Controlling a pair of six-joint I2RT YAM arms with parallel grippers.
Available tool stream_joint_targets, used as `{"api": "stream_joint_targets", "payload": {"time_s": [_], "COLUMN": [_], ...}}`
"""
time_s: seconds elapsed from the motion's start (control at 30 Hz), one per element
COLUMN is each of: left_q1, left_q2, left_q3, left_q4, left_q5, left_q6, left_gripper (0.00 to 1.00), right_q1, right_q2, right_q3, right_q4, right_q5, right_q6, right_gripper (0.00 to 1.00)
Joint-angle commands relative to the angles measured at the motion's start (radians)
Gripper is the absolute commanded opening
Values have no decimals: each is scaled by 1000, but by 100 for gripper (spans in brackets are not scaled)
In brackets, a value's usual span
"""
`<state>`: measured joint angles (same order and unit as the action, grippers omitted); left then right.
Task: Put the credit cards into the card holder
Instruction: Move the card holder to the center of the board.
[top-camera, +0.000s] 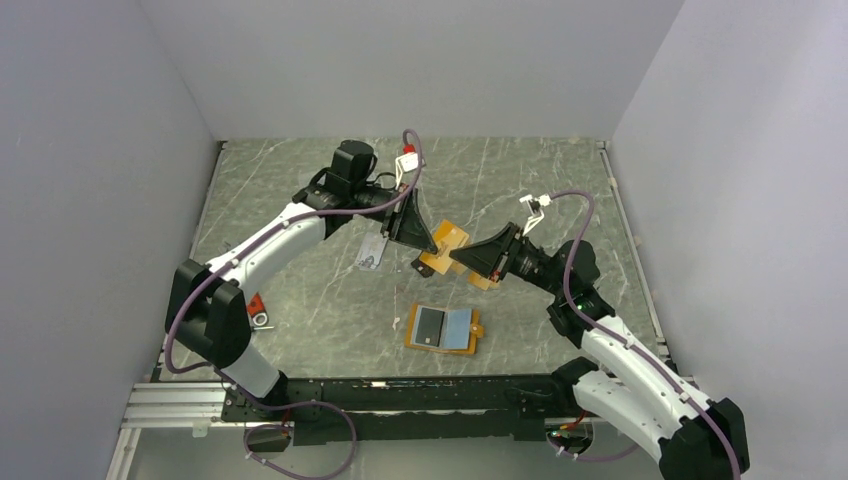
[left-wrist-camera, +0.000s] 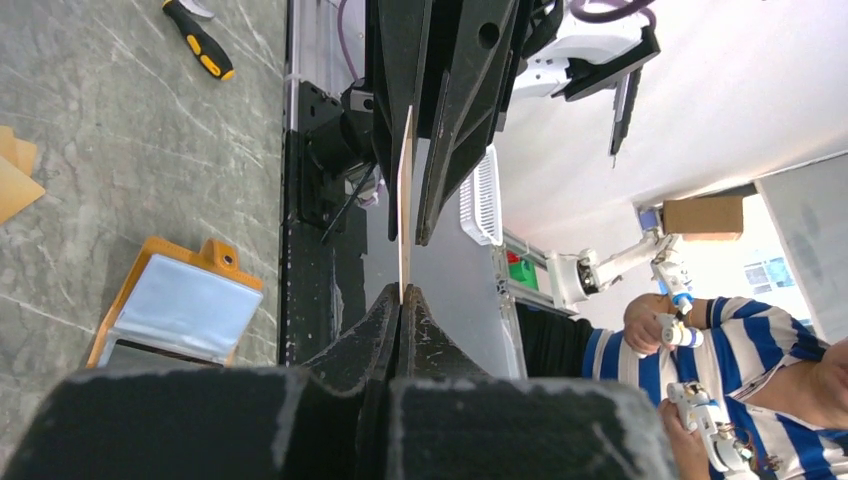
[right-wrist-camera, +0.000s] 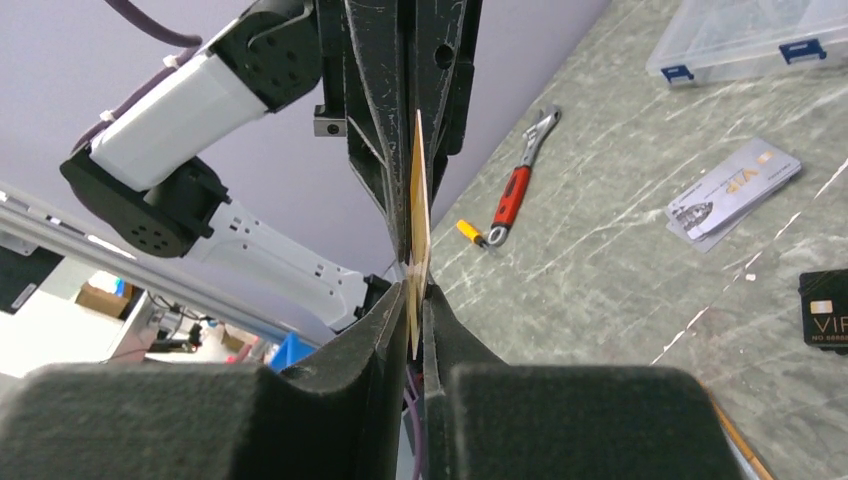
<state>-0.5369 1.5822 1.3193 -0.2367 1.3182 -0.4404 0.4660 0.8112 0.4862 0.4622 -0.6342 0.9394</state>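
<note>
Marbled matt table (top-camera: 330, 300), leathery card holder (top-camera: 458, 328)

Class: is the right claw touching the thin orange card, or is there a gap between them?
Touching. The right wrist view shows the card edge-on, with its lower end loose in the right claw and a small gap between the fingers.

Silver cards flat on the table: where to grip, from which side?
The silver cards lie flat, two stacked slightly offset, nothing raised. Probably come straight down, fingers across the narrow width on the long edges, at the offset end. Only the left gripper pinches the orange card.
</note>
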Motion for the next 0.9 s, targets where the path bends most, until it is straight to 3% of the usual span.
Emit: {"api": "stream_joint_targets", "payload": {"time_s": [0.0,0.23,0.5,0.7,0.73,0.8,0.87], "left_q1": [16,31,32,32,33,35,41], "left_q2": [2,13,18,17,16,19,21], "left_q3": [-24,-96,-108,-107,-101,-81,-53], "left_q4": [240,486,538,467,411,284,133], "left_q5": [40,48,40,24,13,-8,-32], "left_q6": [-188,-396,-443,-383,-351,-261,-142], "left_gripper": [0,0,1,5,7,41,61], "right_q1": [23,35,55,62,62,62,61], "right_q2": [-3,17,66,74,69,47,13], "right_q3": [4,-4,26,30,31,40,53], "right_q4": [94,168,184,172,157,71,-92], "right_q5": [70,96,103,119,119,126,150], "right_q6": [26,55,61,51,45,9,-46], "right_gripper": [14,9,6,0,0,0,0]}}
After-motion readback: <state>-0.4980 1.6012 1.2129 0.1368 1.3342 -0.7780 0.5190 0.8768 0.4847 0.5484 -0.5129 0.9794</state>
